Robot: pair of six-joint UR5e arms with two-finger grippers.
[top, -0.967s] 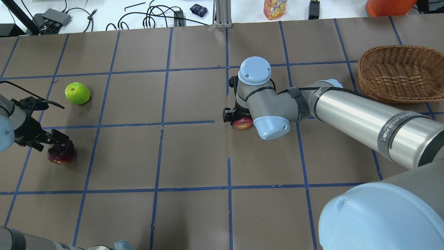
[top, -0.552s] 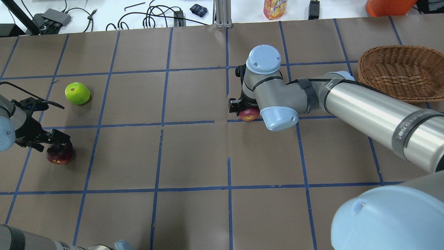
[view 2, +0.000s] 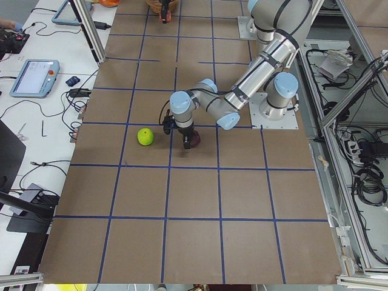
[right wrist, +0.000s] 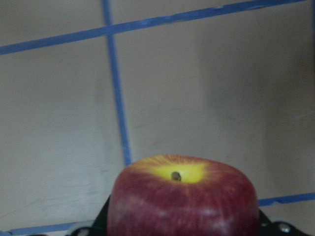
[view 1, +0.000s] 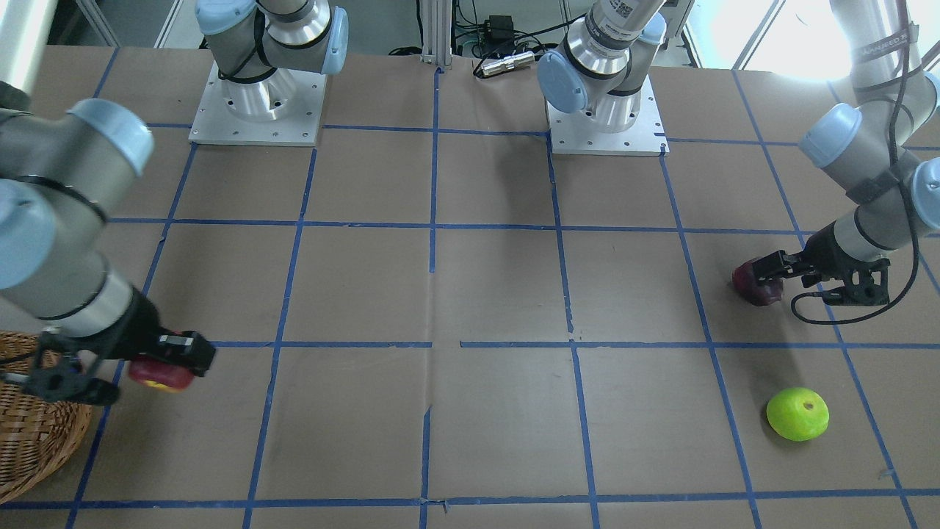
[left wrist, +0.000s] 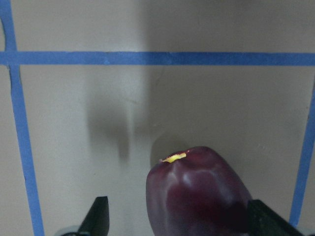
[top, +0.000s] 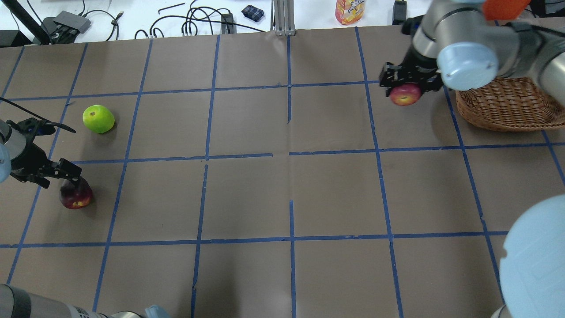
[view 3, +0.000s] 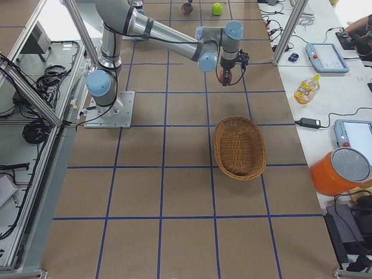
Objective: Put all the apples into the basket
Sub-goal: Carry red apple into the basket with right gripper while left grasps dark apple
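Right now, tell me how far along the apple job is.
Done: nothing; the basket holds no apple. In hand: the right claw is shut on the red apple, lifted off the table just short of the basket. The left claw hovers open just above the dark apple, which rests on the table. Left: both of those, plus the green apple, lying untouched.

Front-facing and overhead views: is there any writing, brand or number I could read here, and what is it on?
Lettering on the left arm's upper tube: too small to read.
A square code sticker lower on the same arm: pattern only, no words.
Label on the bottle: blurred, unreadable.
I can read no other text.
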